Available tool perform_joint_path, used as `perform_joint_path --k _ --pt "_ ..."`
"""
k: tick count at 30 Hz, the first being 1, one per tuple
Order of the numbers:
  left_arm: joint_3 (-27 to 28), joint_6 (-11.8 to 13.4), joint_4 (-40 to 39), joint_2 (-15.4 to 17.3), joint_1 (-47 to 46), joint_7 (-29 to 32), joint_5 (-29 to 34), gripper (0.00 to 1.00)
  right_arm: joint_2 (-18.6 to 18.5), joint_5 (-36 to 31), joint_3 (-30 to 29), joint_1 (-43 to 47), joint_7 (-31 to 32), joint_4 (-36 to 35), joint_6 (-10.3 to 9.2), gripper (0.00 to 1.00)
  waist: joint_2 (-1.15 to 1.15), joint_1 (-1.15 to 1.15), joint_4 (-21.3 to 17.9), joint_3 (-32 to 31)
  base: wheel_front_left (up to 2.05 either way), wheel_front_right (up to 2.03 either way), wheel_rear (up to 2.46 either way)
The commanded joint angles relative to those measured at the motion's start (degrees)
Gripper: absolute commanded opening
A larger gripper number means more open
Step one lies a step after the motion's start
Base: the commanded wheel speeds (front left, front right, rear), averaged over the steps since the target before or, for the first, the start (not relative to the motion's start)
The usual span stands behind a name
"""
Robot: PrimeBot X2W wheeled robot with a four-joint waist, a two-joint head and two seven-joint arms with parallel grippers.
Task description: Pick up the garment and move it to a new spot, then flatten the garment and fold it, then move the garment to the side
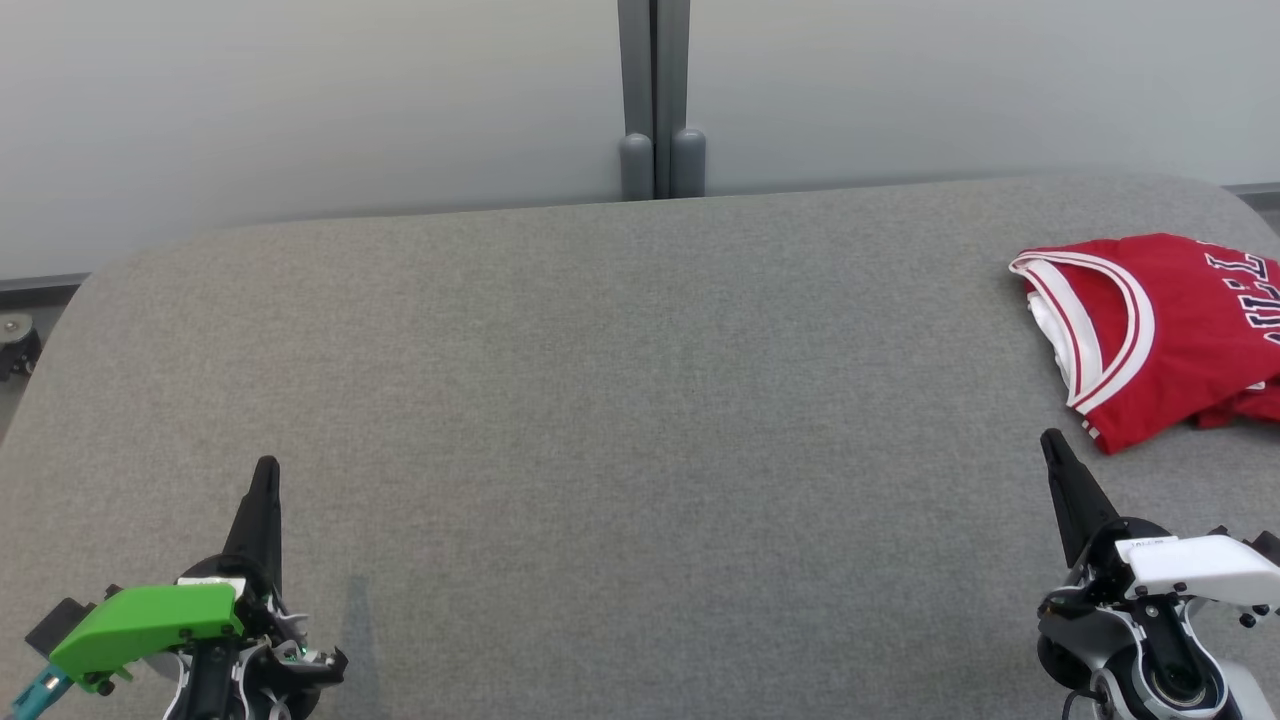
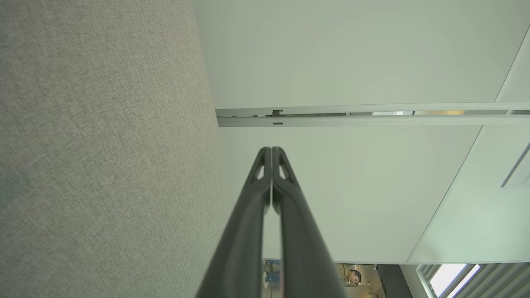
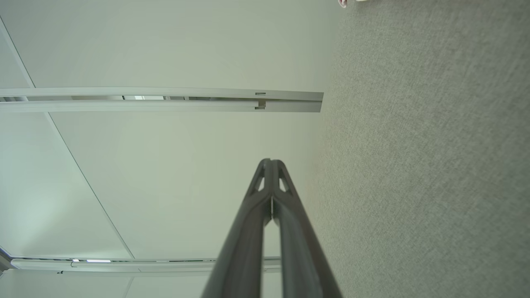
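The garment (image 1: 1170, 335) is a red jersey with white trim and lettering, lying folded on the grey table (image 1: 620, 400) at the far right edge of the head view, partly cut off by the frame. My right gripper (image 1: 1052, 440) is shut and empty, its tips just below the jersey's lower left corner and apart from it. A sliver of the garment (image 3: 343, 3) peeks in at the top of the right wrist view. My left gripper (image 1: 266, 465) is shut and empty at the lower left, far from the jersey. Both wrist views show tips pressed together: left gripper (image 2: 271, 149), right gripper (image 3: 270, 161).
A pale wall with a grey vertical post (image 1: 655, 100) stands behind the table's far edge. A caster wheel (image 1: 18, 340) sits on the floor off the table's left side. A person (image 2: 352, 275) is seen far off in the left wrist view.
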Motion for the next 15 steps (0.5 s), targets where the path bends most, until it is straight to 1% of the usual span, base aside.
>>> perform_joint_path --k 1,15 --pt "0.11 -0.22 -0.21 0.40 -0.52 0.20 -0.22 0.00 -0.30 0.11 -0.12 0.75 0.21 -0.19 -0.01 0.00 0.00 0.00 0.00 0.00 0.00 0.00 0.00" --pt "0.11 -0.22 -0.21 0.40 -0.52 0.19 -0.22 0.00 -0.30 0.11 -0.12 0.75 0.21 -0.19 0.00 0.00 0.00 0.00 0.00 0.00 0.00 0.00 0.00"
